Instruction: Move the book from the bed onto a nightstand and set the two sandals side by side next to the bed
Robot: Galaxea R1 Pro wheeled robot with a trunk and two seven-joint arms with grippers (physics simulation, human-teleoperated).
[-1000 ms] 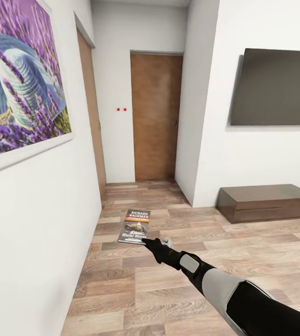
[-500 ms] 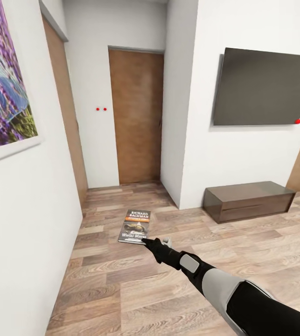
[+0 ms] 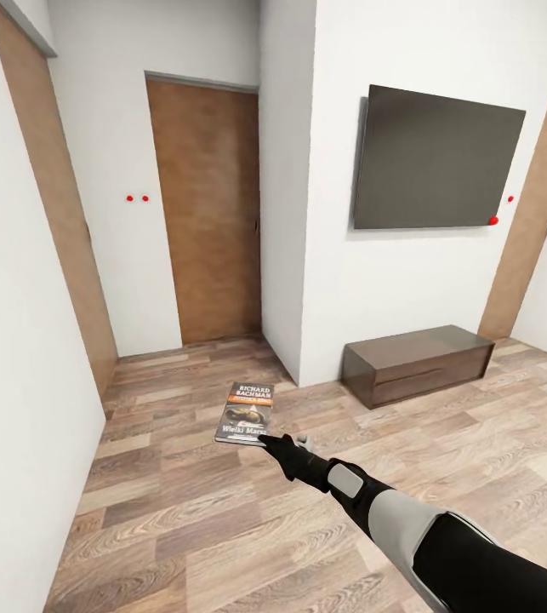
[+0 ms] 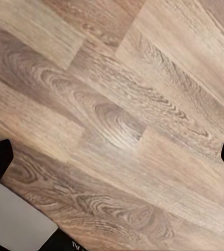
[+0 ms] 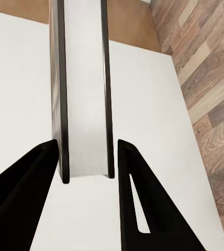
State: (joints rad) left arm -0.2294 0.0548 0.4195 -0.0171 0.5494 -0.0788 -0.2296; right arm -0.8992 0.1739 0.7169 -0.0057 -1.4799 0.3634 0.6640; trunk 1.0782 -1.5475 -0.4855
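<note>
- Wood-plank floor [image 3: 222, 528] lies open before a brown door [image 3: 209, 213]; a low cabinet [image 3: 418, 362] stands right of it.
- Right fingers [image 5: 86, 172] clamp the book [image 3: 246, 414], held out toward the door.
- Left wrist view: floor planks; left fingers' state unclear.

One book [image 3: 246, 413] sits at the frame's centre. One wall-mounted dark screen [image 3: 433, 160] hangs at upper right, with one low dark-brown cabinet [image 3: 418, 362] beneath it. There are three brown doors: one [image 3: 207, 213] at centre-left, one [image 3: 48, 213] at the left edge, one [image 3: 532, 221] at the right edge. Four small red dots mark the walls. One arm [image 3: 392, 519] reaches in from the lower right.
</note>
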